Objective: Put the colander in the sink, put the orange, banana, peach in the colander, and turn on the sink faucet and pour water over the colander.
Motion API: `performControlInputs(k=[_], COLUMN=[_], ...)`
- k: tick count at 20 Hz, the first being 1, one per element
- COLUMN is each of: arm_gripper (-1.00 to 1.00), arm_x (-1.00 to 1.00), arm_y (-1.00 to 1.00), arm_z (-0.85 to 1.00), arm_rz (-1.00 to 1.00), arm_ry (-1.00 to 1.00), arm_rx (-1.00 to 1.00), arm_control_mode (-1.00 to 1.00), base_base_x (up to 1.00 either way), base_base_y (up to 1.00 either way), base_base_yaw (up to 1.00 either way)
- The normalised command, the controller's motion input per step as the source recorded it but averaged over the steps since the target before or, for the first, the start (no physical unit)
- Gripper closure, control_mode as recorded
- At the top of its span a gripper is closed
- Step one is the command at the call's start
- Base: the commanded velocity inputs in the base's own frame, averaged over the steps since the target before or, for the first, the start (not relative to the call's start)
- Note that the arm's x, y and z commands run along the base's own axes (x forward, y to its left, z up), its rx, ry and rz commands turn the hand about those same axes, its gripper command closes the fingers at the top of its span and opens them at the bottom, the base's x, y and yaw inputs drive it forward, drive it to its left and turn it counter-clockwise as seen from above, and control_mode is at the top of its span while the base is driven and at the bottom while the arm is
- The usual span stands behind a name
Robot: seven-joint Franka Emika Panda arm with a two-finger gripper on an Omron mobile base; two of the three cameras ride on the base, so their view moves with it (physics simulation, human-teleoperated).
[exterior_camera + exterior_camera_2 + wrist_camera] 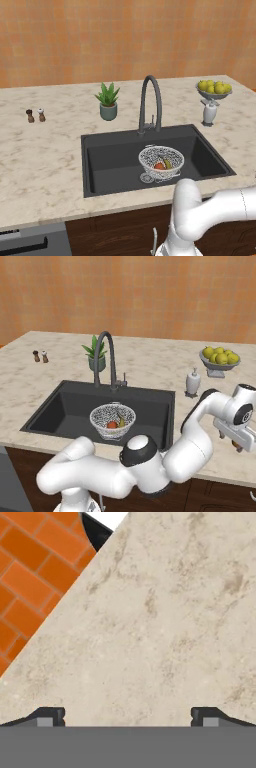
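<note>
The silvery mesh colander [161,161] [112,419] stands upright in the dark sink [115,162] [65,406], right of its middle. Inside it lie the yellow banana [168,163] [121,422] and a round orange-red fruit [159,166] [112,425]; orange or peach, I cannot tell. The faucet [150,100] [106,353] arches behind the basin, and no water shows at its spout. My gripper [242,447] [128,714] hangs open over the counter's front right edge, nothing between its fingertips. A small orange fruit [234,444] peeks out beside the hand, mostly hidden.
A grey footed bowl of yellow-green fruits [214,89] [219,357] and a white soap dispenser [210,112] [193,382] stand right of the sink. A potted plant [108,101] [96,354] and two small shakers [35,116] [40,356] stand to the left.
</note>
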Motion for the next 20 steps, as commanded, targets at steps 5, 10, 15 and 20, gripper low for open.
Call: performControlInputs(k=[5,10,15,20], arm_gripper=[-1.00,-1.00,-1.00,1.00], arm_x=[0.26,0.32,0.29,0.14], arm_y=[-0.28,-0.09,-0.11,-0.14], arm_z=[-0.33,-0.31,-0.41,-0.47], arm_rz=[0.00,0.02,0.18,0.10], arm_ry=[-0.04,-0.13,-0.25,-0.13], arm_rx=[-0.01,-0.02,-0.13,-0.21], arm_control_mode=[-1.00,-1.00,-1.00,-1.00], base_base_x=[0.00,0.00,0.00,0.00], base_base_y=[0.00,0.00,0.00,0.00], base_base_yaw=[0.00,0.00,0.00,0.00])
